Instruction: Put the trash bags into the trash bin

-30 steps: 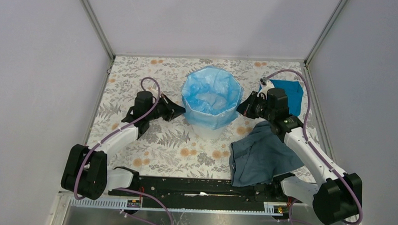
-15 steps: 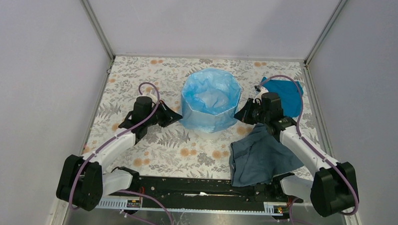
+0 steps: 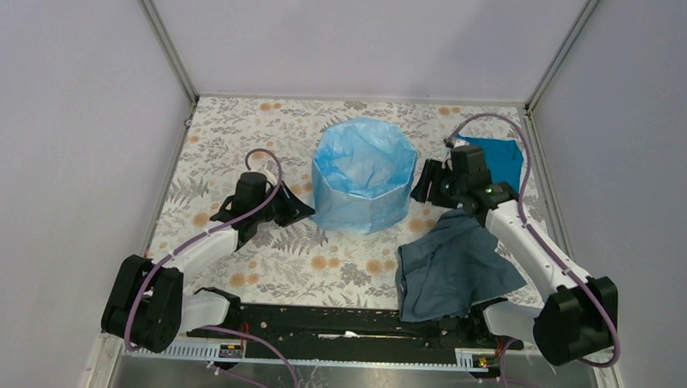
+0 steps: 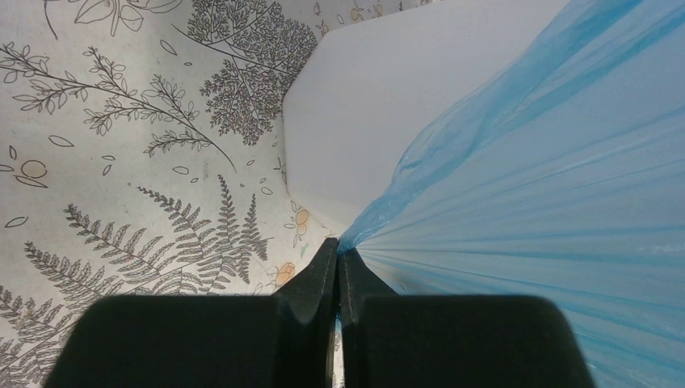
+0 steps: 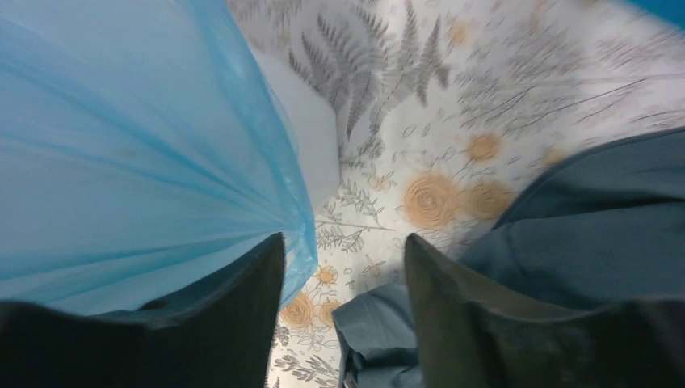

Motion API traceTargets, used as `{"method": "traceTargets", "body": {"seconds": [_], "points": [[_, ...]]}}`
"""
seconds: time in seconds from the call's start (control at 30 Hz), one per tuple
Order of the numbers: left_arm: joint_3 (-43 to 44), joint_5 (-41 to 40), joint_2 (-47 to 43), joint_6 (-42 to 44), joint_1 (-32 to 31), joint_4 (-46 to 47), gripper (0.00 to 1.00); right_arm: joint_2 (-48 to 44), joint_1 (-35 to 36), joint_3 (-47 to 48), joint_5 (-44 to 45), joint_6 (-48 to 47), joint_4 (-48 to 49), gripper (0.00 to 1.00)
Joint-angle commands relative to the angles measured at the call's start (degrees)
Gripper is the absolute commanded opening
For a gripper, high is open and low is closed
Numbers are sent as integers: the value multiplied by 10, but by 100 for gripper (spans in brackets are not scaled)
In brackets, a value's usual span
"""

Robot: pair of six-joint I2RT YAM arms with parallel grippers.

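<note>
The trash bag [image 3: 362,173] sheathes the trash bin [image 4: 380,105] toward the table's [image 3: 239,130] far edge, left gripper [image 4: 338,267] pinching its hem, right gripper [image 5: 343,250] spread beside it, so a lopsided tug could tip the bin or tear film.

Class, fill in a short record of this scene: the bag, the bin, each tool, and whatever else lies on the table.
Bag: light-blue trash bag draped over the bin's rim, lining it
Bin: white trash bin, its wall showing below the film
Left: left tool shut on the bag's edge
Right: right tool open, film beside one finger
Other: grey-blue cloth, teal cloth
</note>
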Motion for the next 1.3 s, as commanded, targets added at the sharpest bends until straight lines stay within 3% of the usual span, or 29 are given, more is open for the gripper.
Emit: {"method": "traceTargets", "body": {"seconds": [0.0, 0.1, 0.3, 0.43, 0.53, 0.7, 0.87, 1.07, 1.27], "points": [[23, 6, -17, 36, -2, 4, 6, -29, 2, 163, 96, -76, -123, 75], [27, 2, -11, 52, -2, 3, 7, 12, 19, 282, 59, -97, -156, 79], [25, 16, 0, 48, -3, 18, 7, 127, 151, 479, 17, -83, -193, 78], [33, 16, -1, 51, -3, 11, 8, 174, 161, 459, -50, -57, -130, 78], [34, 11, -6, 53, -3, 6, 7, 232, 161, 475, -44, -73, -134, 89], [27, 11, -10, 51, -3, 6, 5, 304, 162, 523, 42, -99, -136, 94], [31, 17, -14, 48, -3, 9, 2, 339, 170, 540, 204, -97, -131, 97], [49, 27, -18, 50, -3, -1, 3, 306, 198, 520, 118, -83, -152, 100], [58, 42, -21, 52, -3, -2, 18, 233, 209, 448, 86, -79, -192, 100]]}}
